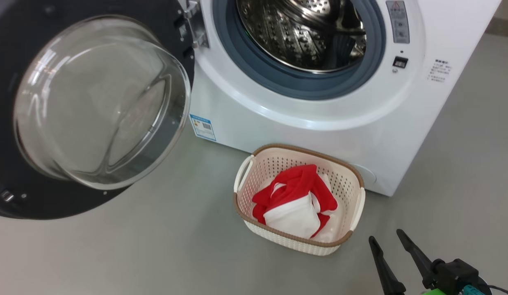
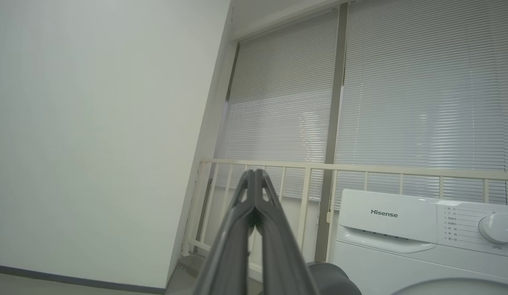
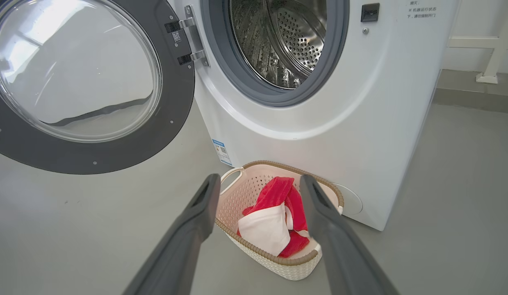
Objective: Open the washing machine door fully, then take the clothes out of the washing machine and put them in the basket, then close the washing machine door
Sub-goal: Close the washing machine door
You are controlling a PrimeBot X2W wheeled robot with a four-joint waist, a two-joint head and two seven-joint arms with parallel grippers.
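The washing machine [image 1: 319, 131] [image 3: 340, 123] stands with its steel drum [image 1: 303, 32] [image 3: 278, 37] showing no laundry. Its door [image 1: 94, 102] [image 3: 85, 78], black-rimmed with a bulging glass bowl, hangs swung wide to the left. On the floor against the machine's front sits the basket [image 1: 254, 160] [image 3: 231, 179], holding the clothes [image 1: 297, 200] [image 3: 274, 213], red fabric with a white piece on top. My right gripper [image 1: 387, 237] [image 3: 258, 180] is open, low at the right, a little short of the basket, empty. My left gripper [image 2: 256, 174] is shut on nothing, raised and pointing towards a wall and window.
Grey floor [image 1: 155, 246] stretches in front of and to the right of the machine. In the left wrist view, a cream railing [image 2: 360, 170] and window blinds [image 2: 401, 90] lie behind the machine's control panel [image 2: 442, 223]. A plain wall [image 2: 94, 123] rises on that view's left.
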